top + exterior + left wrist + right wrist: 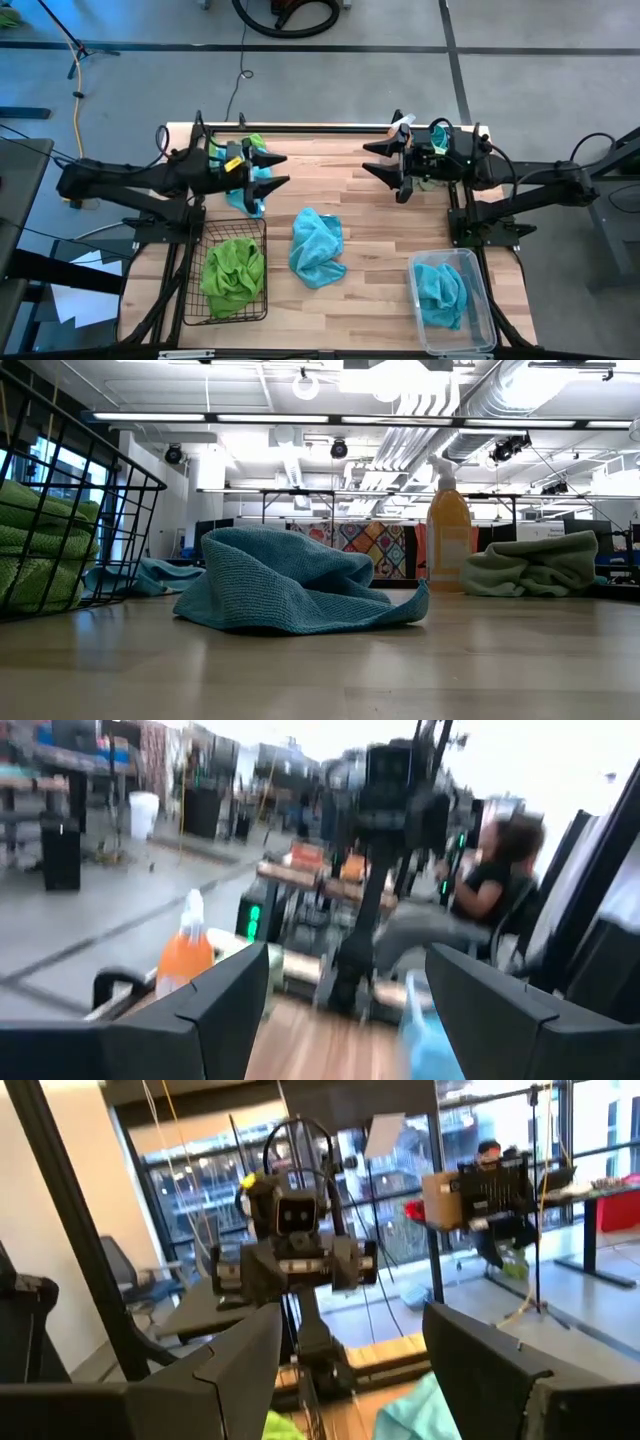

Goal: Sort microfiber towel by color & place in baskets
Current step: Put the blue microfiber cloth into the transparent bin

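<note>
Wire basket [236, 275] near-left, one towel [232, 270] in it. Plastic basket [452, 300] near-right, one towel [441, 291] inside. Loose towel [316, 246] between the baskets, mid-table. Spray bottle [401, 127] far-right; another towel [244, 197] far-left.

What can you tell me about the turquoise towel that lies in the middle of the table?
The turquoise towel is a soft, fuzzy microfiber cloth with a fine woven texture, seen close in the low view. It lies crumpled and loosely folded on the bare wooden table, with raised folds and one corner spread flat. It sits between the black wire basket and the clear plastic basket, inside neither. Nothing touches it except the table; both arms are raised farther back.
</note>
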`<action>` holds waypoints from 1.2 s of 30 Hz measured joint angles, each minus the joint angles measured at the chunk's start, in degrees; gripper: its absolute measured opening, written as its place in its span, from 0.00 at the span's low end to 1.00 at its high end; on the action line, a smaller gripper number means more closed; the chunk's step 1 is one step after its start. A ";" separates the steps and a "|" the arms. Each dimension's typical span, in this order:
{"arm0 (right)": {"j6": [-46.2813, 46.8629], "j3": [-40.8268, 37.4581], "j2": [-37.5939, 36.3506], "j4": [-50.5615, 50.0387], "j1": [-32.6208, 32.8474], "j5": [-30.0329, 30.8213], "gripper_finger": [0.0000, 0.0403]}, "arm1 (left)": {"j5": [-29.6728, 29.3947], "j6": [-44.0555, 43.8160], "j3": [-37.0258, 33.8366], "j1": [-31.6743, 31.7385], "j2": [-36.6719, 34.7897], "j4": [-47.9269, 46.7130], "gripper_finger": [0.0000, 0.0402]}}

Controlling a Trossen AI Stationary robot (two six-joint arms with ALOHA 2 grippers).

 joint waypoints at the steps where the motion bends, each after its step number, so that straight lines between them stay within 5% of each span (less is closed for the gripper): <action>1: 0.24 0.29 0.00 -0.87 0.00 0.00 0.60 | 0.41 -0.15 -0.35 0.47 -0.09 1.32 0.64; 9: 0.22 0.39 0.00 -1.20 -0.02 0.02 0.60 | 4.57 -1.63 -0.45 2.77 -0.07 2.68 0.64; 15: 10.22 0.59 2.41 -2.21 -0.02 -1.16 0.60 | 2.66 -1.57 -0.45 2.96 -0.07 2.72 0.64; 19: 11.83 0.48 9.44 -3.86 1.08 -6.28 0.60 | 1.25 -1.55 -0.45 3.02 -0.40 2.72 0.64; 26: 10.42 0.66 22.41 -3.45 3.85 -6.35 0.60 | -1.36 -1.40 -0.45 3.02 -0.86 4.10 0.64; 36: 0.17 16.72 39.31 -23.31 8.05 -2.99 0.60 | -2.78 -0.43 -0.45 3.02 -0.99 6.59 0.64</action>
